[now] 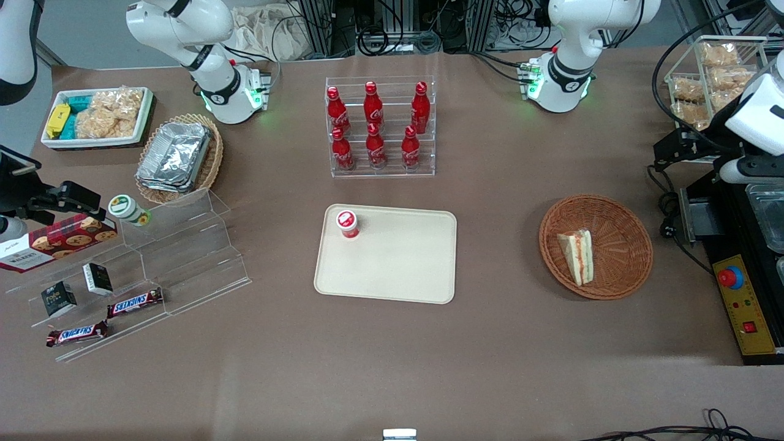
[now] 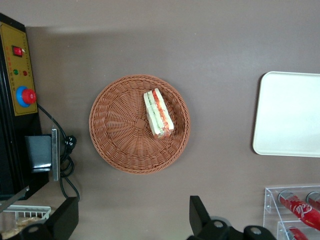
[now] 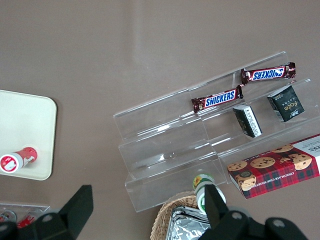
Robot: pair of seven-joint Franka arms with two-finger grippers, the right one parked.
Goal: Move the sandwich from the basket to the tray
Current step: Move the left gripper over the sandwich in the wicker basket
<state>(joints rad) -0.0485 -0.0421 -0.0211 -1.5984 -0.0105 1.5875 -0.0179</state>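
Cream rectangular plastic tray (image 1: pixel 392 269) waits on the counter as the left arm's hand (image 2: pixel 134 220), fingers wide, hovers above the triangular white-bread sandwich (image 2: pixel 158 113) in the reddish-brown wicker basket (image 2: pixel 117 145); soft, light, probably best pinched gently across its crusts.

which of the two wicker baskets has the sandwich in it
The round reddish-brown basket toward the working arm's end holds the sandwich. The lighter oval basket holds foil containers. The gripper hangs above the round one.

Two Snickers bars (image 3: pixel 242 86) lie on the clear stepped stand (image 3: pixel 200 145). A cookie box (image 3: pixel 275 171) rests beside the stand. A small white bottle with a red label (image 3: pixel 18 159) lies on the tray (image 3: pixel 25 125).
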